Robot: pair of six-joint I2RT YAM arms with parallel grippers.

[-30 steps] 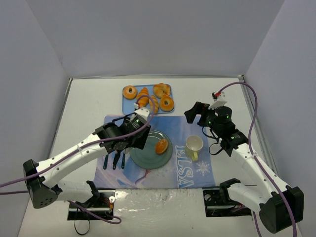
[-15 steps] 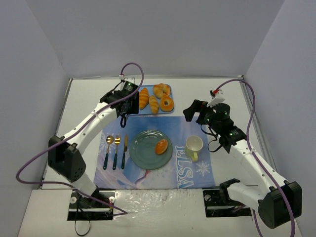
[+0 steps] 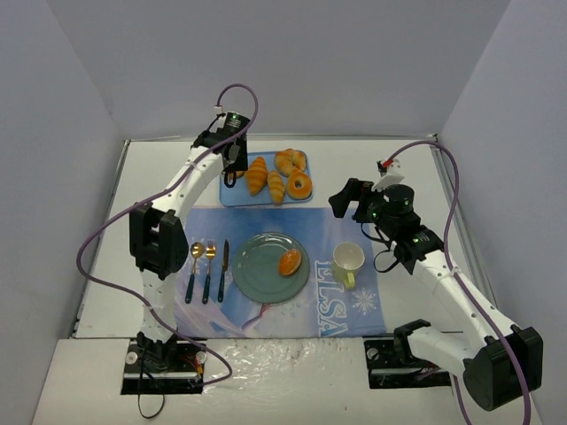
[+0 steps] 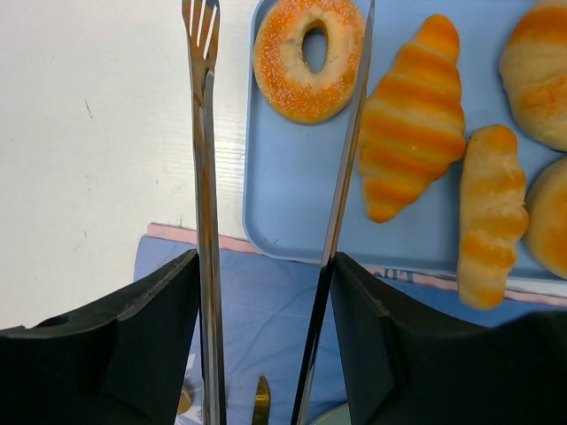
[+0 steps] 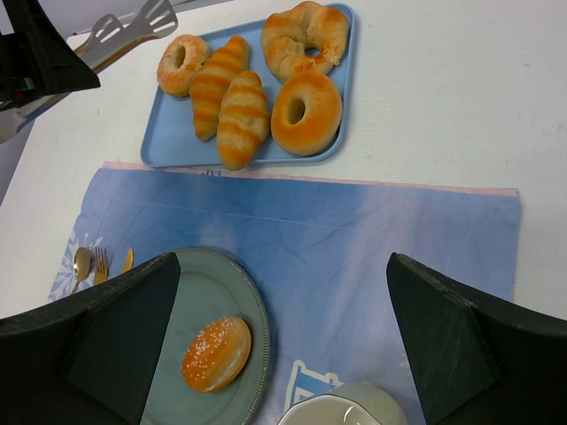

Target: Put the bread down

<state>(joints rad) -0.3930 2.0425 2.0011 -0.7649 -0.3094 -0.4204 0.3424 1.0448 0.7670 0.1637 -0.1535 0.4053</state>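
Pick-up step: your left gripper (image 4: 266, 262), clamped on slim metal tongs (image 4: 205, 177), frames the sugared ring doughnut (image 4: 308, 57) on the blue plastic tray (image 4: 283, 195). Next: descend, squeeze, carry to the grey-green plate (image 5: 235, 297). Right gripper (image 5: 283, 266) gapes, empty.

Place: robotics lab bench, staged as mock dining setup. Evidence: plain grey partition walls (image 3: 292, 71) are boxing in white table (image 3: 151, 177) at 9, 12 & 3 o'clock. Arm mounts (image 3: 164, 363) are sitting clamped at 6 o'clock edge, w/ purple cables (image 3: 236, 87) looping above. Props lying mid-table: blue placemat (image 3: 354, 310), plate (image 3: 261, 274), cutlery (image 3: 205, 270), mug (image 3: 348, 258). Blue tray (image 5: 168, 149) w/ assorted bread (image 5: 241, 119) is sitting twd 12 o'clock.
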